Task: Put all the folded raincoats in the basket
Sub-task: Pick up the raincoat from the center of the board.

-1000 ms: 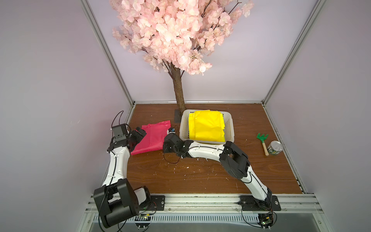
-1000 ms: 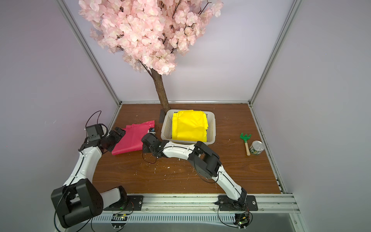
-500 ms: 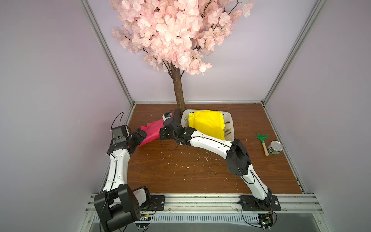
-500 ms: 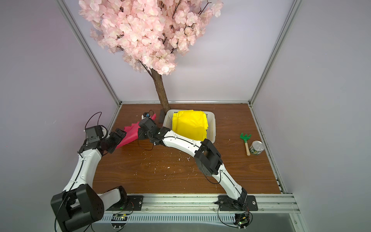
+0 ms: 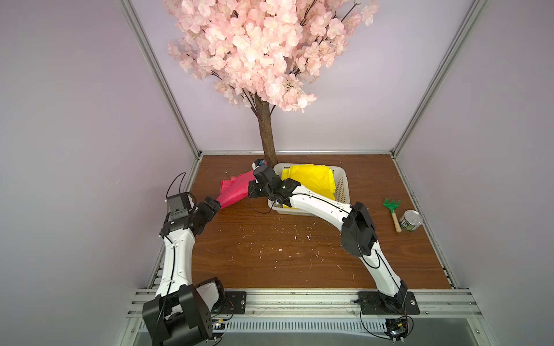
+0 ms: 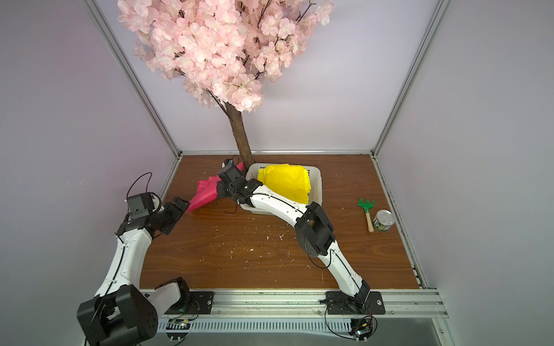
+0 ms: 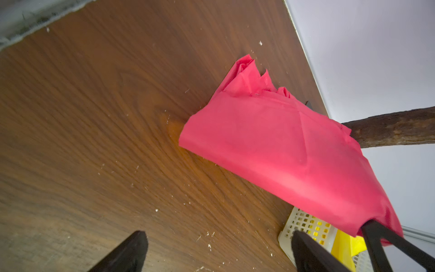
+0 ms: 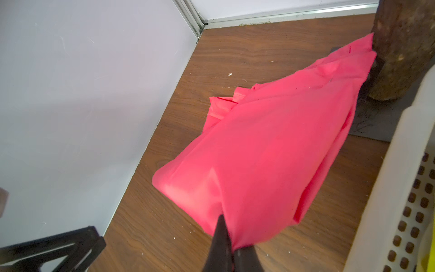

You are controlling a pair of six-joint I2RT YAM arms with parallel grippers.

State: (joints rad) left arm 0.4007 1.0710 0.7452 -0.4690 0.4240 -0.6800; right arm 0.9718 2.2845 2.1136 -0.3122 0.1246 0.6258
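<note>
Top views both show the red raincoat [image 5: 232,191] beside the basket [image 5: 344,179], not in it. A yellow raincoat [image 5: 311,179] lies inside the basket.

Left wrist view: the left gripper [image 7: 217,235] has its jaws wide apart and holds nothing. The red raincoat is ahead of it, and its far end seems to rest on the table [image 7: 94,117].

Right wrist view: the right gripper [image 8: 231,249] is pinched tight on one corner. The cloth hangs from it in loose folds, just beside the tree trunk [image 8: 404,47].

The material looks thin, light, soft and probably slippery, so the fold may open. A grip through all layers at the folded edge seems safer.
</note>
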